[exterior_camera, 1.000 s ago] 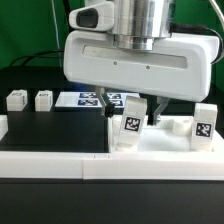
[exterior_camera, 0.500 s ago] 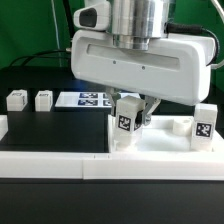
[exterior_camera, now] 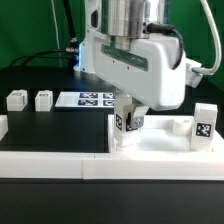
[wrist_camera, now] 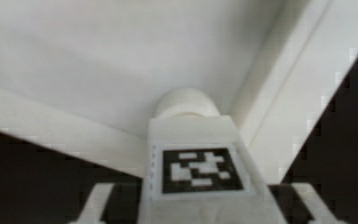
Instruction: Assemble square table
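Note:
The white square tabletop (exterior_camera: 165, 143) lies on the exterior view's right, its raised rim (wrist_camera: 293, 60) running past the corner. A white tag-marked leg (exterior_camera: 130, 122) stands at the tabletop's front left corner. My gripper (exterior_camera: 131, 114) is shut on it from above. In the wrist view the leg (wrist_camera: 197, 150) fills the gap between both fingers (wrist_camera: 115, 203), and its rounded end meets the tabletop (wrist_camera: 87, 70) at the corner. A second leg (exterior_camera: 204, 125) stands upright at the tabletop's right side. Two loose legs (exterior_camera: 16, 99) (exterior_camera: 43, 99) rest on the black table at the left.
The marker board (exterior_camera: 88, 99) lies flat behind the tabletop's left edge. A long low white border wall (exterior_camera: 50, 164) runs along the front. My wide gripper body hides part of the black table behind the tabletop.
The jaws have shut on the corner leg. The hand has then turned about its upright axis, and the leg's tag has turned with it.

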You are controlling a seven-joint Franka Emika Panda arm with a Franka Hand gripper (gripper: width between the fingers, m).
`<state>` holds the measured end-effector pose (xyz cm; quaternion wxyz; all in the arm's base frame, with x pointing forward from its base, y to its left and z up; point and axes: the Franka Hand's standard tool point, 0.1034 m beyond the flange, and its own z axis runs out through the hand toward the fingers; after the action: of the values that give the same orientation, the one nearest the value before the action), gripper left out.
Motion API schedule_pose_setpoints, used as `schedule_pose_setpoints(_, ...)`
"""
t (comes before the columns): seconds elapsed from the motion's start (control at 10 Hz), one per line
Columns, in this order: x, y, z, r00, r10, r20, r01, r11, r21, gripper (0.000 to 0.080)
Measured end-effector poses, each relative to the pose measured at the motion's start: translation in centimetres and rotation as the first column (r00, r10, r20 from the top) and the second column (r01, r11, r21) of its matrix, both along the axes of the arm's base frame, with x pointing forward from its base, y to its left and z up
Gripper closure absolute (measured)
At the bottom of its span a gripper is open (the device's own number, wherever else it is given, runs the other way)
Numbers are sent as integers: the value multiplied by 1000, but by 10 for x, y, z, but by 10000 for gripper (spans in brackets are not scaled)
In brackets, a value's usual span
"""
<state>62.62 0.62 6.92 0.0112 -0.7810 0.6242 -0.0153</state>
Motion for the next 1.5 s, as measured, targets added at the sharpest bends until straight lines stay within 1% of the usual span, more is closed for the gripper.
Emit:
schedule_pose_setpoints(0.1,0,0,-1,987,-162,12,162,986,26,512)
schedule_pose_setpoints(0.2,0,-1,-1,953,-303,21,301,951,66,512)
schedule_pose_setpoints(0.3,-1,-3,-1,935,-354,17,351,932,94,512)
schedule_pose_setpoints(0.5,-1,-1,-2,931,-366,14,363,927,93,511)
schedule_pose_setpoints(0.6,-1,0,-1,950,-311,22,308,947,90,344)
schedule_pose_setpoints(0.7,2,2,2,978,-201,49,197,977,83,344)
schedule_pose_setpoints(0.8,1,2,4,995,-57,80,52,997,65,187)
schedule_pose_setpoints(0.9,-1,2,5,992,80,97,-84,995,45,161)
schedule_pose_setpoints(1.0,-3,4,5,966,237,106,-241,970,21,153)
schedule_pose_setpoints(1.1,-3,3,4,960,259,105,-262,965,17,153)
schedule_pose_setpoints(1.3,-3,2,4,905,414,104,-415,910,-8,150)
schedule_pose_setpoints(1.4,-3,2,3,865,491,102,-492,870,-20,150)
schedule_pose_setpoints(1.5,-4,2,2,765,637,93,-637,770,-41,150)
